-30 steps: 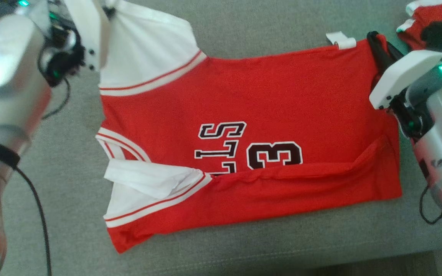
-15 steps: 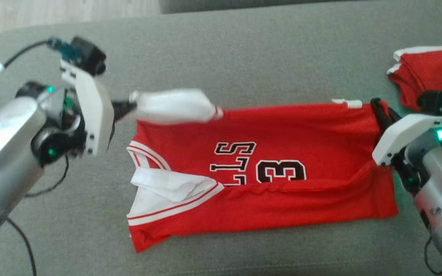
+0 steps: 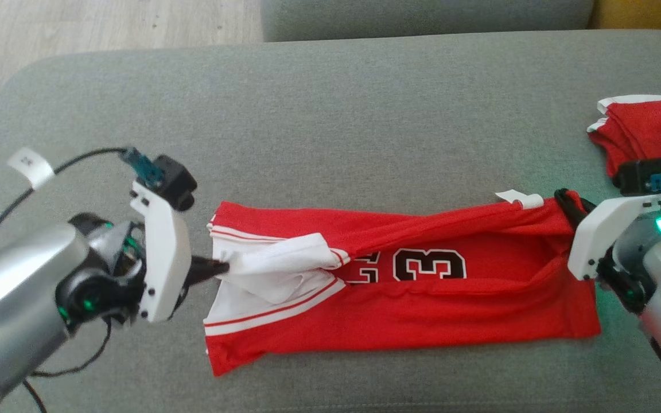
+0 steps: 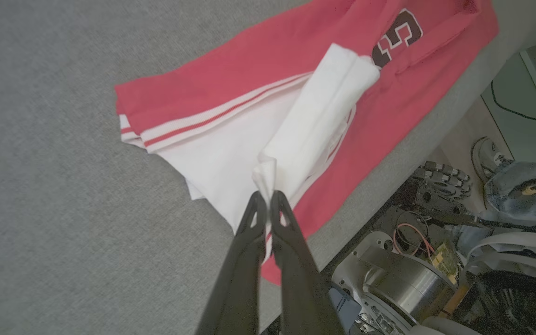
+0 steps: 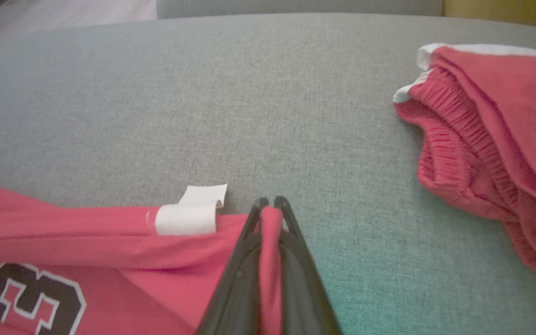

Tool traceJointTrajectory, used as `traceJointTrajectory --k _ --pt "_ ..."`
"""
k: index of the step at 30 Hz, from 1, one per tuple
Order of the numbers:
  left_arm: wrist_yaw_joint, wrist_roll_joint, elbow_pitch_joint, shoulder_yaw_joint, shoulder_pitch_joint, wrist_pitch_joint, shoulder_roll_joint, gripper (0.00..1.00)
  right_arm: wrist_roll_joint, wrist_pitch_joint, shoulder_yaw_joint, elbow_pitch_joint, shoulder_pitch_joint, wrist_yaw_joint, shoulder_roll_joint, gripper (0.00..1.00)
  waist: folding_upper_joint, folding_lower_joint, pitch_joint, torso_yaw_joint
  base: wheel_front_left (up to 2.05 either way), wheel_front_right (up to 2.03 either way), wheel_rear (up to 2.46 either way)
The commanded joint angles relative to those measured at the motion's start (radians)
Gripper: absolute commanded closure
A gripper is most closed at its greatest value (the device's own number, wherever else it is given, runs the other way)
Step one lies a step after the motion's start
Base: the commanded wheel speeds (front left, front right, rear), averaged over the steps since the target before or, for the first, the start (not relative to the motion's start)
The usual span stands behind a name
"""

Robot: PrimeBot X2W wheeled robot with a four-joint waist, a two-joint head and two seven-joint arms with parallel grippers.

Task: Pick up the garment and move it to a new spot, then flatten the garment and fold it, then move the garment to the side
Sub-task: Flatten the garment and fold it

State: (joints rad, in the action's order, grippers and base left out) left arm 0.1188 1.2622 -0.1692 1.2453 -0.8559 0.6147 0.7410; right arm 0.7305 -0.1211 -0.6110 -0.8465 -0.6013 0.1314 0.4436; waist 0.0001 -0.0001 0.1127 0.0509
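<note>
- While it lies along the near half of the grey woven-fabric sofa cushion [image 3: 365,115], the red basketball jersey with white sleeves and black numerals [image 3: 411,321] is held at both ends, its far edge drawn over toward the near one.
- Left gripper [image 3: 222,267]: clenched on the bunched white sleeve [image 3: 276,261].
- Right gripper [image 3: 564,201]: clenched on the red hem corner beside the small white label [image 3: 518,199].
- Risk: bunched sleeve, if released so, likely folds in as a lump.
- Risk: uneven pull between arms could skew the fold or slip the thin cloth free.
- Risk: crumpled red ribbed cloth pile [image 3: 646,132] near the right arm could snag.
</note>
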Motion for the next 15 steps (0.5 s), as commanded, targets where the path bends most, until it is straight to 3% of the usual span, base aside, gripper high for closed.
traceJointTrajectory --k 1,4,6,7,8,9,10,11,15 --pt "-0.003 0.006 0.022 -0.047 -0.022 0.001 0.043 1.00 0.008 -0.013 -0.020 0.033 0.016 -0.001 0.039 1.00 -0.0001 0.0001 0.001 -0.004 0.00 0.00 0.00" --pt "-0.005 0.009 0.028 -0.039 -0.005 0.006 0.042 1.00 0.018 -0.044 -0.044 0.050 0.022 -0.001 0.056 1.00 -0.0001 0.0001 0.002 -0.011 0.00 0.00 0.00" --pt "-0.006 0.014 0.027 -0.032 0.007 0.015 0.040 1.00 0.031 -0.072 -0.063 0.064 0.028 -0.001 0.062 0.85 -0.0001 0.0001 0.002 -0.017 0.00 0.00 0.00" --pt "-0.006 0.017 0.025 -0.028 0.014 0.021 0.039 1.00 0.036 -0.086 -0.072 0.071 0.031 -0.001 0.066 0.66 -0.0001 0.0001 0.002 -0.020 0.00 0.00 0.00" --pt "-0.006 0.022 0.023 -0.025 0.021 0.026 0.038 1.00 0.042 -0.096 -0.080 0.078 0.032 -0.001 0.071 0.13 -0.0001 0.0001 0.002 -0.022 0.00 0.00 0.00" --pt "-0.007 0.024 0.020 -0.023 0.026 0.029 0.035 0.78 0.047 -0.102 -0.086 0.084 0.032 -0.001 0.075 0.00 -0.0001 0.0001 0.001 -0.025 0.00 0.00 0.00" --pt "-0.007 0.023 0.015 -0.021 0.031 0.027 0.032 0.13 0.049 -0.106 -0.093 0.089 0.032 -0.001 0.079 0.00 -0.0001 0.0001 0.000 -0.027 0.00 0.00 0.00" --pt "-0.009 0.020 0.007 -0.020 0.035 0.024 0.030 0.00 0.053 -0.114 -0.103 0.096 0.035 -0.001 0.082 0.00 -0.0001 0.0001 -0.003 -0.029 0.00 0.00 0.00" --pt "-0.008 0.008 -0.024 -0.011 0.046 0.028 0.025 0.00 0.071 -0.155 -0.146 0.130 0.044 -0.001 0.107 0.00 -0.0001 0.0001 -0.023 -0.036 0.00 0.00 0.00"
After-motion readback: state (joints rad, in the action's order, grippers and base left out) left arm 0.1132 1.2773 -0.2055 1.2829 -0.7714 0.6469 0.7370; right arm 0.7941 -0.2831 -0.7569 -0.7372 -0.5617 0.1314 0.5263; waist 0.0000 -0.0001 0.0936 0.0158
